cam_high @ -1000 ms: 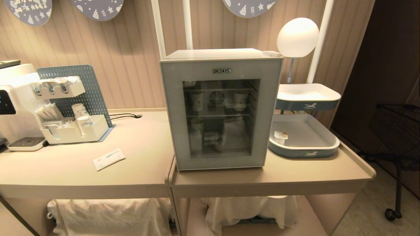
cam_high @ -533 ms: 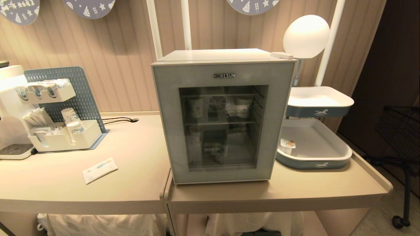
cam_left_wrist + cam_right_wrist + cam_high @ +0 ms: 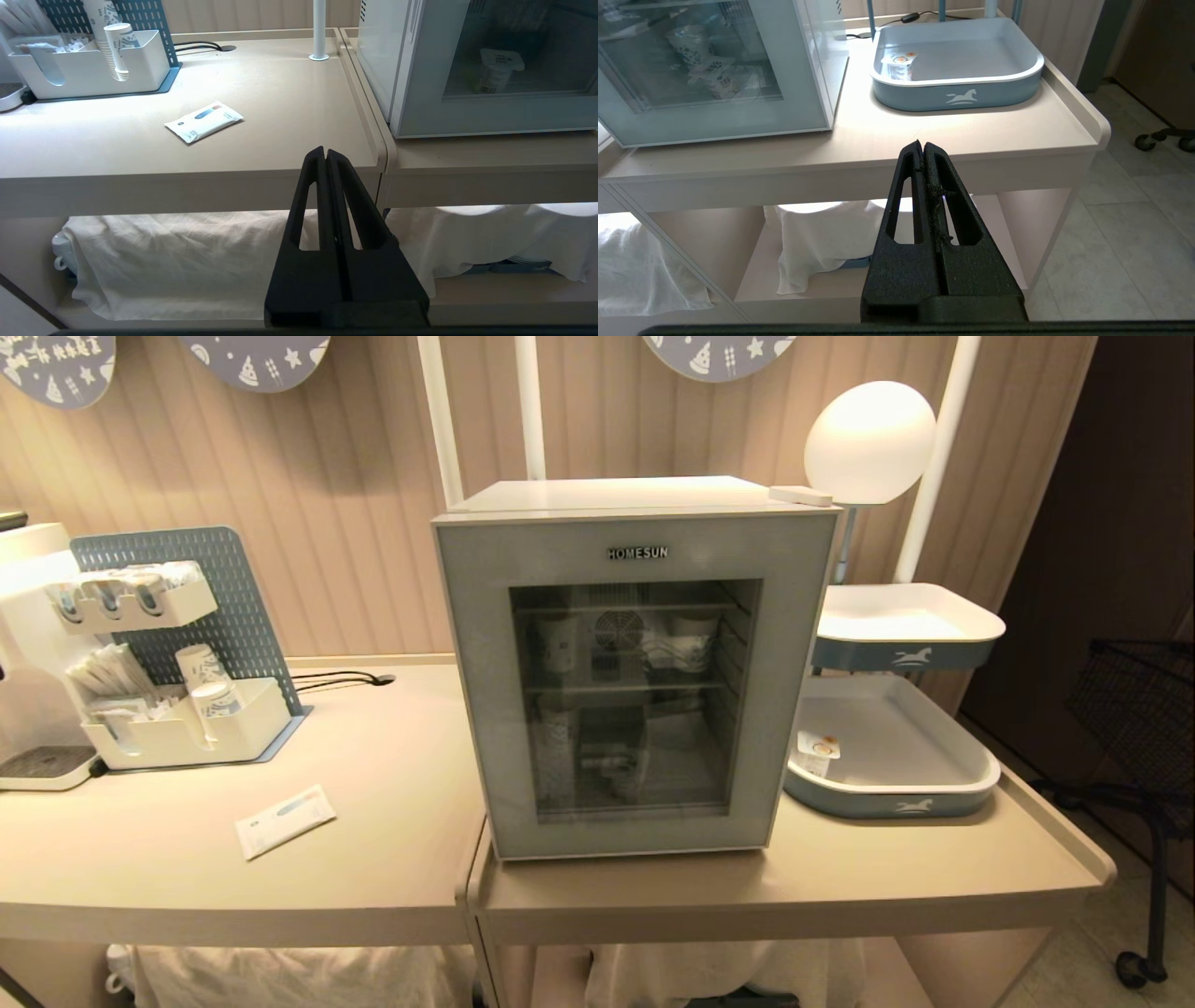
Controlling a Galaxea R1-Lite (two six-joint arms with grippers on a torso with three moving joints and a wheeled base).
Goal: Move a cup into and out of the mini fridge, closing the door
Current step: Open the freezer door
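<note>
The mini fridge stands on the right-hand table, and its glass door is closed. Behind the glass, on the fridge floor, sits the cup, a small white pot with a flat printed lid. Neither arm shows in the head view. My left gripper hangs shut and empty in front of the table edge, left of the fridge. My right gripper is likewise shut and empty before the table edge, to the right of the fridge and short of the blue tray.
A similar pot with an orange mark sits in the lower tray. An organiser with paper cups and a sachet are on the left table. A globe lamp stands behind. A wire cart is at far right.
The head camera has come closer to the fridge, so the whole scene has shifted and grown; over the last half second it barely moves. Nothing on the tables has moved.
</note>
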